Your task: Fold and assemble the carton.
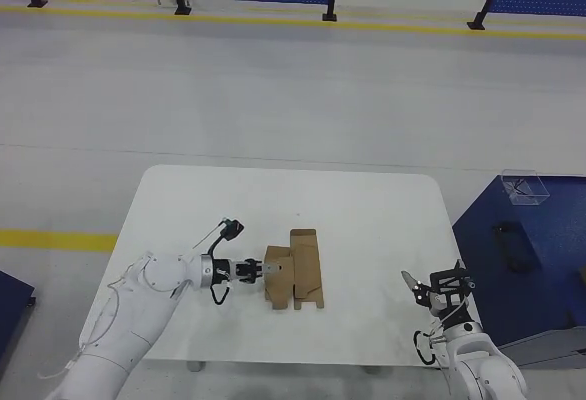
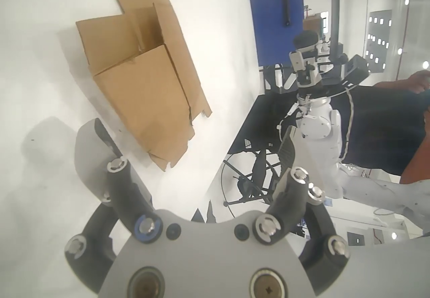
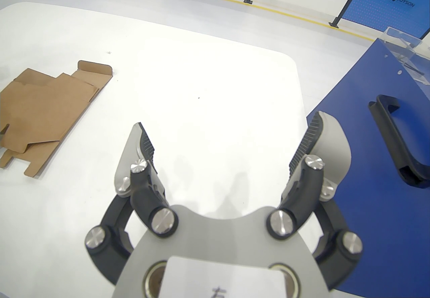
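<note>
A flat brown carton (image 1: 296, 270) lies unfolded near the middle of the white table (image 1: 373, 210), with its flaps spread out. In the left wrist view the carton (image 2: 147, 77) lies just beyond my left gripper (image 2: 191, 134), which is open with nothing between its fingers. From above, the left gripper (image 1: 257, 269) sits right at the carton's left edge. My right gripper (image 1: 435, 285) hangs open and empty over the table's front right corner. In the right wrist view the right gripper (image 3: 228, 134) is well apart from the carton (image 3: 43, 104).
A blue cabinet (image 1: 533, 250) stands right of the table, with a black handle (image 3: 396, 141) and a clear plastic box (image 1: 523, 187) on top. A yellow floor line (image 1: 43, 239) runs on the left. Bare table surface lies between the carton and the right gripper.
</note>
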`<state>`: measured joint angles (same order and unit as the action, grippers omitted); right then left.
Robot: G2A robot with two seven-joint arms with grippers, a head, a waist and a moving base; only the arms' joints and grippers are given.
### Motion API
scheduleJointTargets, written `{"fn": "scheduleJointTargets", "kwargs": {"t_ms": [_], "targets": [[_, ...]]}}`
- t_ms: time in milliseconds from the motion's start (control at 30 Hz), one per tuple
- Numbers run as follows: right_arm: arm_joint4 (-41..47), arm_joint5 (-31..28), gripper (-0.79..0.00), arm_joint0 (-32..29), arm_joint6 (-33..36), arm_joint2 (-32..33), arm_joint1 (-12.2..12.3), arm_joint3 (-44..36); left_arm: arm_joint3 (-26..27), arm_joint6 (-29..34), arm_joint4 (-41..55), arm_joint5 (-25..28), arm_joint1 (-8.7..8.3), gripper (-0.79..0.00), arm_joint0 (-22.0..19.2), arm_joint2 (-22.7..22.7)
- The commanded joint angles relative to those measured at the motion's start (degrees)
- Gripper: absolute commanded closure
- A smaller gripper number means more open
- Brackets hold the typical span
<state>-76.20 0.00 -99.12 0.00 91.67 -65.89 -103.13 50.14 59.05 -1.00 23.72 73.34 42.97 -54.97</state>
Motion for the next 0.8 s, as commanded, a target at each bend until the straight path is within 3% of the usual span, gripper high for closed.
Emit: {"fn": "scheduleJointTargets", "kwargs": {"t_ms": [0,167,200,233,267,333,500,633,767], "targets": [[0.0,0.0,-0.785,0.0,0.0,0.0,0.0,0.0,-2.5,-0.2,-0.1,0.2,0.82,-0.785,-1.1,2.0],[0.0,0.0,-0.785,0.0,0.0,0.0,0.0,0.0,-6.9,-0.6,1.0,1.7,2.3,-0.785,-2.8,4.6],[0.0,0.0,-0.785,0.0,0.0,0.0,0.0,0.0,-7.9,-0.5,1.8,2.4,2.66,-0.686,-3.2,5.0],[0.0,0.0,-0.785,0.0,0.0,0.0,0.0,0.0,-8.8,-0.5,2.1,2.7,2.89,-0.44,-3.6,5.2],[0.0,0.0,-0.785,0.0,0.0,0.0,0.0,0.0,-9.4,-0.7,2.2,2.7,3.05,-0.391,-3.8,5.4],[0.0,0.0,-0.785,0.0,0.0,0.0,0.0,0.0,-11.4,-1.2,2.9,3.0,3.65,-0.413,-4.5,6.1],[0.0,0.0,-0.785,0.0,0.0,0.0,0.0,0.0,-15.6,-1.5,5.2,3.1,4.92,-0.363,-5.9,7.0],[0.0,0.0,-0.785,0.0,0.0,0.0,0.0,0.0,-19.4,-1.6,7.7,3.8,6.09,0.0,-6.9,7.4],[0.0,0.0,-0.785,0.0,0.0,0.0,0.0,0.0,-21.7,-0.4,10.2,6.3,6.78,0.0,-7.8,7.2]]}}
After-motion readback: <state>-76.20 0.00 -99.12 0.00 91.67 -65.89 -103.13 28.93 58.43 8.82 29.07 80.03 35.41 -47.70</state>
